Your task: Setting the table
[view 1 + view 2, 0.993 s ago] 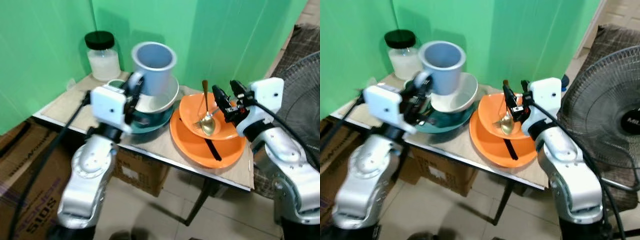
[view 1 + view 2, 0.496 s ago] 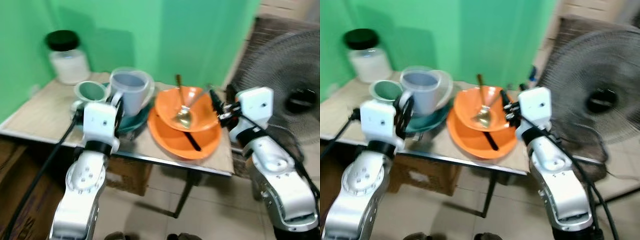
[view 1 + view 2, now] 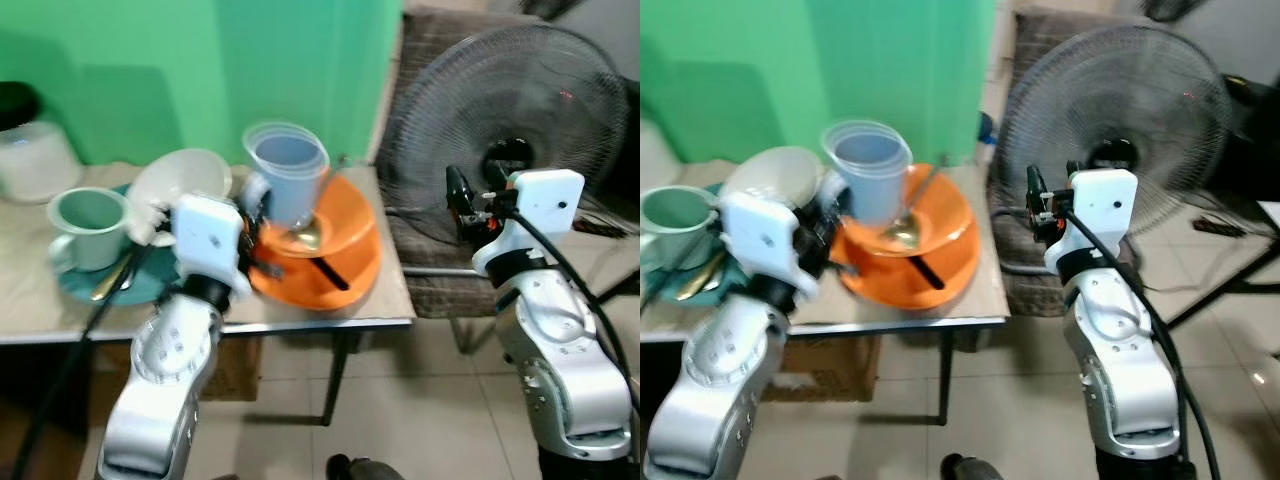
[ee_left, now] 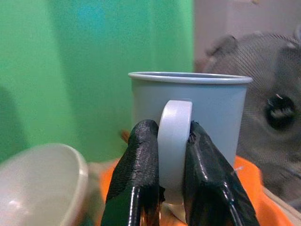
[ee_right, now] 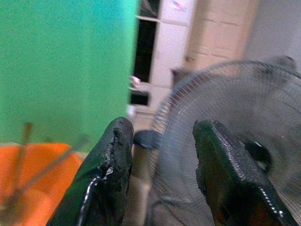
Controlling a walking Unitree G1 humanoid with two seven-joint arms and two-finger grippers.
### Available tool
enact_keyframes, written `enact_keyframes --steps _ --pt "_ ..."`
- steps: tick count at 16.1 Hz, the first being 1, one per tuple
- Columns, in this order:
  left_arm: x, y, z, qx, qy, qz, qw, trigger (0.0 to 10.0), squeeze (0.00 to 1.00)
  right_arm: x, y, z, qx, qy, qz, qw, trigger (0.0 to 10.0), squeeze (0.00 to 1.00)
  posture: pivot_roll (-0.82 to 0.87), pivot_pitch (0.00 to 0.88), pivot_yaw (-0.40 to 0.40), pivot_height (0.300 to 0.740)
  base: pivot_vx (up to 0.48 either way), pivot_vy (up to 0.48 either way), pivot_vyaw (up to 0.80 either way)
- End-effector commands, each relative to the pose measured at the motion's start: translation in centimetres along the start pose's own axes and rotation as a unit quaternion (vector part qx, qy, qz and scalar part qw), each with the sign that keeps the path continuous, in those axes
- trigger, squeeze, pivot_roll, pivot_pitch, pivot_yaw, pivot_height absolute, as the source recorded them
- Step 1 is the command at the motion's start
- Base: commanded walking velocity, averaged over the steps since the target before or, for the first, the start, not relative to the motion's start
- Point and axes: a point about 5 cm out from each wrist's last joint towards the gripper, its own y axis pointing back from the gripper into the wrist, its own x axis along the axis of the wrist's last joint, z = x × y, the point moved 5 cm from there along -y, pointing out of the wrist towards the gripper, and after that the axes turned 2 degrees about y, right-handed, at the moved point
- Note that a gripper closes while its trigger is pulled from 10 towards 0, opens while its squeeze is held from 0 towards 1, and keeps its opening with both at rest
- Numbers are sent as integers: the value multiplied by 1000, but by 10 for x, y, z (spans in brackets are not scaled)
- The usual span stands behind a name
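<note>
A: Where is the blue cup (image 3: 287, 172) sitting?

B: It's hanging above the orange bowl (image 3: 340, 225); the left gripper (image 4: 162, 162) is pinching its handle.

A: And the right gripper (image 5: 162, 165)?

B: It's hovering spread and empty beside the fan (image 3: 500, 110).

A: How's the progress looking?

B: It's looking early: the dishes are crowding together on the table (image 3: 390, 300), with nothing laid out yet.

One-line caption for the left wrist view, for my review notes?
Left hand pinches the handle of a pale blue mug held over the orange bowl, white bowl beside.
</note>
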Motion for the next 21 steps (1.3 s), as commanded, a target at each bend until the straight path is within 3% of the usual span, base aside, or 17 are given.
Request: enact_keyframes --steps 1,3,5,8,10,15,21 --pt "-2 1 -8 28 -5 1 1000 10000 0 -16 3 8 -32 26 -30 999 10000 0 56 0 -30 740 0 0 -763" --pt "-1 1 -15 49 4 10 999 10000 0 -25 12 12 -30 -12 -55 998 10000 0 61 0 -37 740 0 0 -753" --pt "5 12 -28 75 -17 15 997 10000 0 -17 8 11 -5 -39 -40 998 10000 0 88 0 -61 740 0 0 -756" --pt "21 13 -32 86 -42 33 995 10000 0 0 1 -3 34 -29 -4 999 10000 0 93 0 -75 740 0 0 -769" --pt "20 13 -30 86 -48 30 995 10000 0 3 3 -2 37 -27 -1 999 10000 0 81 0 -65 740 0 0 -781" --pt "14 -8 -15 43 -40 22 998 10000 0 2 10 10 4 -27 -5 1000 10000 0 42 0 4 740 0 0 -794" --pt "7 1 -28 75 -58 2 996 10000 0 4 13 1 28 -36 -6 999 10000 0 59 0 -32 740 0 0 -800"
